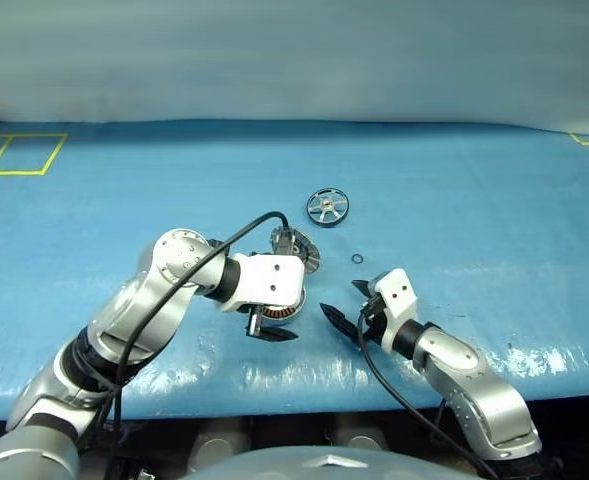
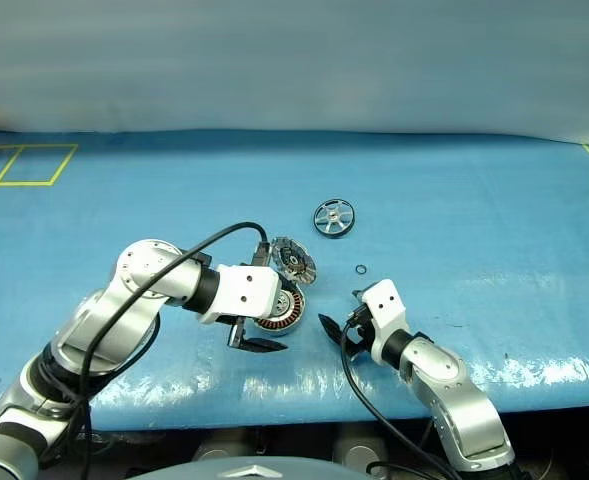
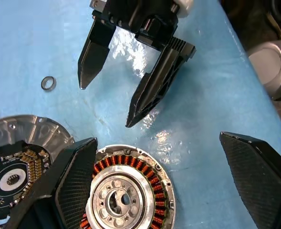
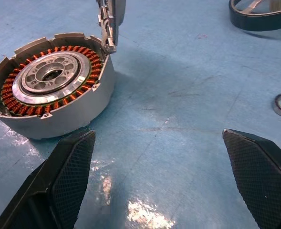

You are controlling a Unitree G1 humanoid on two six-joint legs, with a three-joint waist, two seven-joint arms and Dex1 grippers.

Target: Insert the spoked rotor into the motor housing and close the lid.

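The spoked rotor lies flat on the blue table, beyond the other parts. The motor housing stands open with its copper winding ring and silver centre showing. Its hinged lid is tipped up on the far rim, dark patterned face showing. My left gripper hovers just over the housing's near side, open and empty. My right gripper is open and empty too, low over the table to the right of the housing and pointing at it. The rotor lies well beyond the right gripper's fingers.
A small metal ring lies on the table between the rotor and my right gripper. The blue table runs wide to both sides, with yellow tape marks at the far left. Its front edge is close beneath both arms.
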